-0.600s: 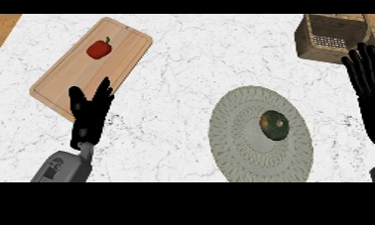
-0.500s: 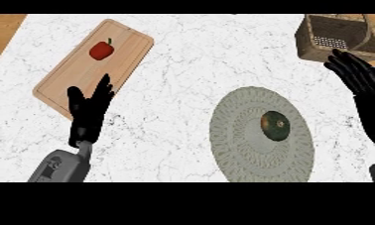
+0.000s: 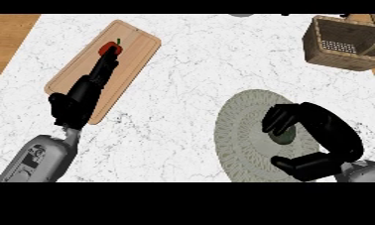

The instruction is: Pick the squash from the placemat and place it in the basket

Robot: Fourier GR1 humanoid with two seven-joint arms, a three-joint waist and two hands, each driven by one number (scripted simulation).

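Note:
The dark green squash [image 3: 282, 135] lies on the round grey-green placemat [image 3: 240, 120] at the lower right. My right hand [image 3: 326, 132] arches over it from the right. Its fingers [image 3: 282, 119] bend down over the squash's top and hide part of it, while the thumb [image 3: 302, 164] stands apart below, not touching the squash. The wicker basket [image 3: 343, 43] sits at the far right corner, well beyond the hand. My left hand [image 3: 79, 101] lies with straight fingers over the wooden cutting board at the left.
A wooden cutting board [image 3: 141, 45] lies slantwise at the far left with a red fruit [image 3: 110, 48] on it, just at my left fingertips. The marble counter [image 3: 190, 70] stretches between board, placemat and basket. A wooden strip borders the far left.
My right hand has come down from the right edge near the basket onto the placemat and now covers the squash. The left hand has stretched forward across the board to the red fruit.

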